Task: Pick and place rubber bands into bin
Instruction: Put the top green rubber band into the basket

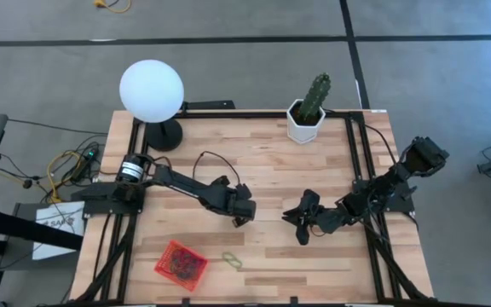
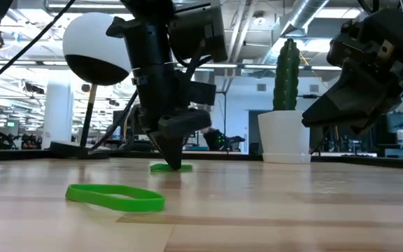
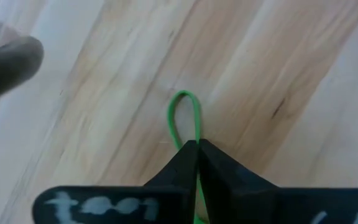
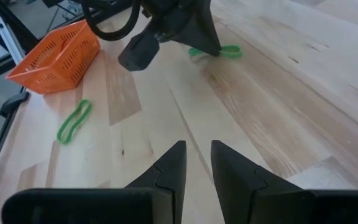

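The left claw (image 1: 242, 220) is down at the bench (image 1: 262, 162), near its middle, with its fingers pressed together on a green band (image 3: 185, 118). The band's loop lies flat on the wood, sticking out past the fingertips, and in the low view the claw's tip meets that band right at the bench surface. A second green band (image 1: 232, 259) lies loose on the bench, near the front edge and just beside the bin (image 1: 180, 264). The bin sits at the front left of the bench with a tangle of bands inside it. The right claw (image 1: 301, 223) hovers above the bench to the right of the left one, fingers slightly apart and holding nothing. A cactus pot (image 1: 305, 124) and a globe lamp (image 1: 151, 90) stand at the back edge.
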Robot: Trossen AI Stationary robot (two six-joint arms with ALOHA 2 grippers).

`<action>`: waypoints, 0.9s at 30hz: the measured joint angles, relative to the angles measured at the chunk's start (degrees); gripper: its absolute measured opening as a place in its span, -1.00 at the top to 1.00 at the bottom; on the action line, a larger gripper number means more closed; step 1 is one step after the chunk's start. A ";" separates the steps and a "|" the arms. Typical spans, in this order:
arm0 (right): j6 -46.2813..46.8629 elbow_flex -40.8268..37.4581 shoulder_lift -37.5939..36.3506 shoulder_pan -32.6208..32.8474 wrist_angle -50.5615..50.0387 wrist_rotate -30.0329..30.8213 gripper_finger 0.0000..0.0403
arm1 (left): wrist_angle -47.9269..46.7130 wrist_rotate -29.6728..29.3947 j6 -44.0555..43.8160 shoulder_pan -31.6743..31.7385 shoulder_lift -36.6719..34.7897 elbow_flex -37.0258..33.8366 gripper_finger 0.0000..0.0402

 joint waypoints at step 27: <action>-10.65 0.00 0.00 -1.03 12.47 1.52 0.65 | -12.84 -8.11 -33.56 -45.31 -24.44 -3.46 1.00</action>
